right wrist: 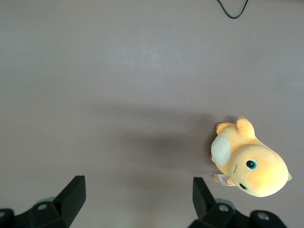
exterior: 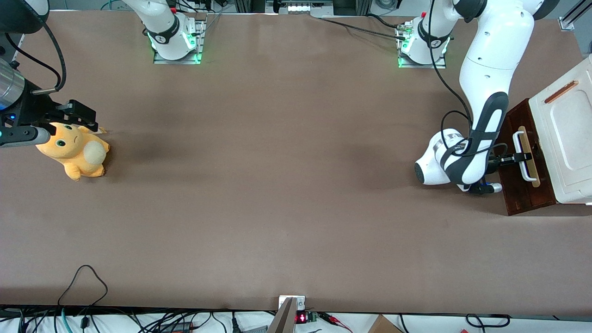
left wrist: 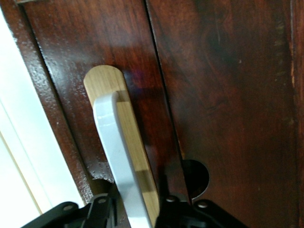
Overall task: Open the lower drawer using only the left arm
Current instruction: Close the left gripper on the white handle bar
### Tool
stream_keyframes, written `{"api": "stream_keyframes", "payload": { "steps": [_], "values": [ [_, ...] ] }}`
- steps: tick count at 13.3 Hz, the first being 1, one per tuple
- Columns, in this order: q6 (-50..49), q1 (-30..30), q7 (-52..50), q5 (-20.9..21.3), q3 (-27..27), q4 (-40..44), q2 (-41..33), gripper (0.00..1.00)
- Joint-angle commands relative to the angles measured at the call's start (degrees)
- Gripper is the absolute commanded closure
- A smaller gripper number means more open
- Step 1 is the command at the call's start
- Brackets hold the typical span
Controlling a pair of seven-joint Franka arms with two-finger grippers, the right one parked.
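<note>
Dark reddish-brown wood fronts the lower drawer point(exterior: 518, 152), which sits in a cabinet at the bench edge on the working arm's end, its white bar handle point(left wrist: 118, 161) mounted on a pale wood strip point(left wrist: 126, 142). The left arm point(exterior: 485, 83) has its hand point(exterior: 521, 157) at the handle's middle, fingers point(left wrist: 102, 211) spread either side of the bar. Rigid and smooth, the drawer probably slides stiffly, so that bar looks the surest hold.

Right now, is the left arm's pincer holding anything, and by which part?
The pincer straddles the white bar handle of the lower drawer, a finger on each side; whether it actually clamps cannot be told.
</note>
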Motion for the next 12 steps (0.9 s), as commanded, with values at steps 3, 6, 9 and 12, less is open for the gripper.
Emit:
{"api": "stream_keyframes", "payload": {
  "steps": [3,6,9,12],
  "values": [
    [-0.5,0.2,-1.0,0.4,-0.1,-0.5,-0.2,0.75],
    [-0.5,0.2,-1.5,0.4,-0.1,-0.5,-0.2,0.75],
    [-0.6,0.1,-1.6,0.4,-0.1,-0.5,-0.2,0.75],
    [-0.6,-0.4,-1.6,0.3,-0.1,-0.3,-0.3,0.75]
  ]
}}
